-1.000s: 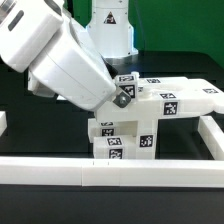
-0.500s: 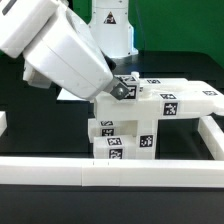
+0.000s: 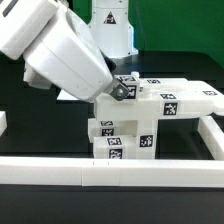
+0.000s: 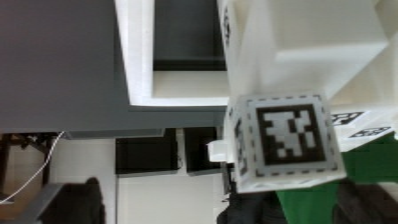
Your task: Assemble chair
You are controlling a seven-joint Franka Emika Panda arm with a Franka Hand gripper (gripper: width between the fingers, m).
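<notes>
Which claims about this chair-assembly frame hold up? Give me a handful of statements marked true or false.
1. The chair parts carry black-and-white square tags. True.
2. The table is white. False: it is black.
3. A white rail runs across the front of the exterior view. True.
4. The arm reaches in from the exterior view's right. False: it leans in from the exterior view's left.
5. The chair parts lie scattered far apart. False: they stand together in one stack.
</notes>
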